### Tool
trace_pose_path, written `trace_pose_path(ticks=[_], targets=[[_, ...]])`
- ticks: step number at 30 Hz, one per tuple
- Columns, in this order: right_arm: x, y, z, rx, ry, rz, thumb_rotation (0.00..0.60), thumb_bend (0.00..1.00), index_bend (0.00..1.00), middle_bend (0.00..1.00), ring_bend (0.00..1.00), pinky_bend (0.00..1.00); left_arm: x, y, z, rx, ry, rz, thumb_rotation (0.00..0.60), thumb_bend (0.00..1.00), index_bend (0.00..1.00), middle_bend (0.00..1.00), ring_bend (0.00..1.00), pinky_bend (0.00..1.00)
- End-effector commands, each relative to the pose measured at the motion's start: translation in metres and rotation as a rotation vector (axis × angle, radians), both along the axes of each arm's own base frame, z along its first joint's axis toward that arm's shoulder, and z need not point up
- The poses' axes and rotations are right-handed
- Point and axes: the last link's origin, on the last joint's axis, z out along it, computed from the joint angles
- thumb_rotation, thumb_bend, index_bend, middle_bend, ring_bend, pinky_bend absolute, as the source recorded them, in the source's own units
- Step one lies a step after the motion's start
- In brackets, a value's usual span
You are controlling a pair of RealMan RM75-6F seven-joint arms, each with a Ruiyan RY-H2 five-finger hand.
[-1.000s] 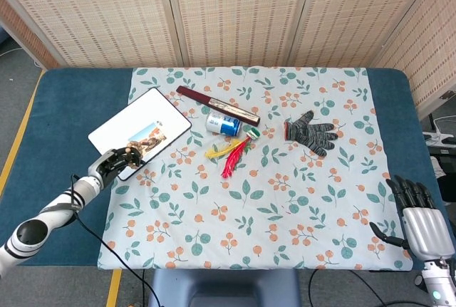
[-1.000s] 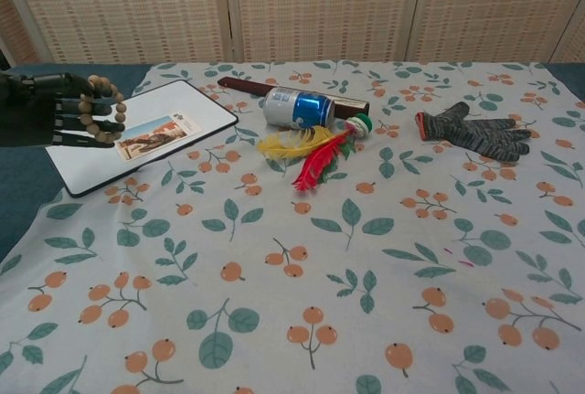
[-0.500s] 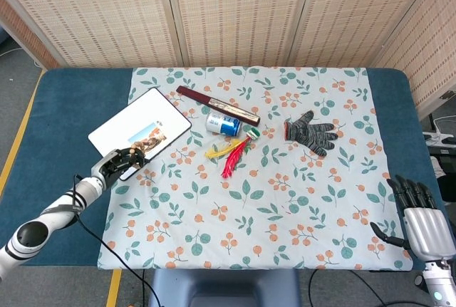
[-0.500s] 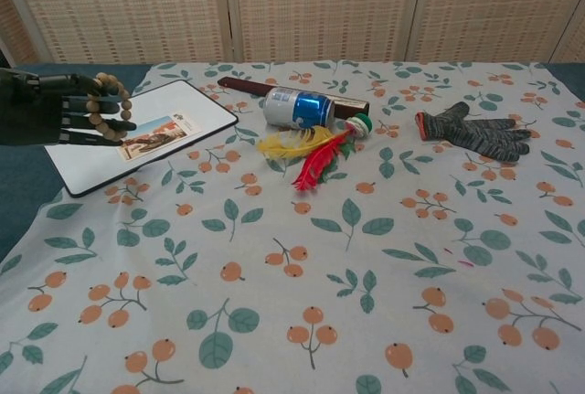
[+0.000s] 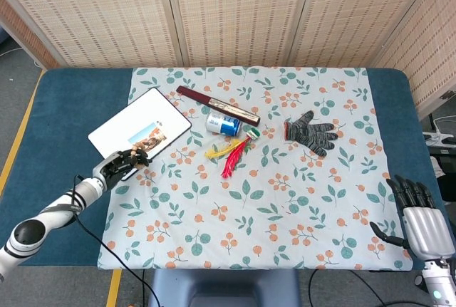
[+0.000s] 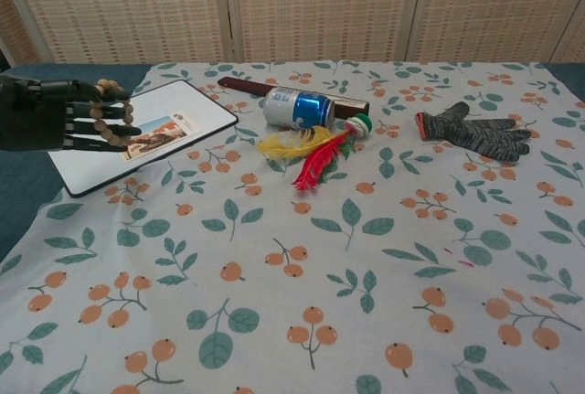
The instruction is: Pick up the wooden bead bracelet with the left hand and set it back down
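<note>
Spreading across the blue table (image 5: pixel 78 100), the floral cloth (image 5: pixel 285 207) carries the clutter: a white tablet (image 6: pixel 174 111) at its left edge, a knitted glove (image 5: pixel 312 131), a dark flat case (image 5: pixel 217 105), a blue can (image 6: pixel 298 107) and a bunch of red and yellow feathers (image 6: pixel 306 152). Over the near edge of the tablet, the left hand (image 6: pixel 55 116) holds the wooden bead bracelet (image 6: pixel 111 113) clear of the surface, the loop held between its thumb and curled fingers. The release looks like the main risk: if the fingers tilt or spread too soon, the beads could slide off and drop instead of being placed. Landing on the smooth tablet, they might skid or spill over its rim; landing half on the tablet and half on the cloth, the loop could end up uneven. A strand could also catch on a fingertip as the hand draws away, dragging the bracelet along or nudging the tablet. The right hand (image 5: pixel 422 223) hovers at the table's near right corner, fingers apart and holding nothing, well away from all of it.
</note>
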Motion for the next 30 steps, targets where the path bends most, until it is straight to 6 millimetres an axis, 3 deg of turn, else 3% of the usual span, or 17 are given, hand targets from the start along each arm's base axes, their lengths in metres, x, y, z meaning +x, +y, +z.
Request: trace_pose_path(ticks=[1, 5, 18, 22, 30], targets=[[0.0001, -0.0001, -0.0001, 0.0, 0.0, 0.0, 0.311, 0.2, 0.0, 0.0, 0.0, 0.0, -0.0019, 0.0002, 0.0006, 0.008, 0.005, 0.0, 0.6, 0.89, 0.42, 0.51, 0.23, 0.0], [0.0001, -0.0001, 0.0, 0.0, -0.001, 0.0, 0.31, 0.2, 0.0, 0.0, 0.0, 0.0, -0.002, -0.0013, 0.0008, 0.018, -0.011, 0.005, 0.6, 0.68, 0.4, 0.51, 0.23, 0.0], [0.0, -0.0001, 0.0, 0.002, -0.001, -0.001, 0.311, 0.2, 0.0, 0.0, 0.0, 0.0, -0.0035, -0.002, 0.0008, 0.031, -0.051, 0.032, 0.591, 0.46, 0.47, 0.53, 0.22, 0.0], [0.0001, -0.0001, -0.0001, 0.002, -0.001, -0.001, 0.31, 0.2, 0.0, 0.0, 0.0, 0.0, -0.0055, -0.0019, 0.0001, 0.027, -0.071, 0.06, 0.401, 0.45, 0.55, 0.62, 0.23, 0.0], [0.0005, 0.0002, 0.0009, -0.001, -0.002, 0.001, 0.311, 0.2, 0.0, 0.0, 0.0, 0.0, -0.0041, -0.0017, -0.0005, 0.019, -0.06, 0.057, 0.313, 0.46, 0.61, 0.63, 0.24, 0.0]])
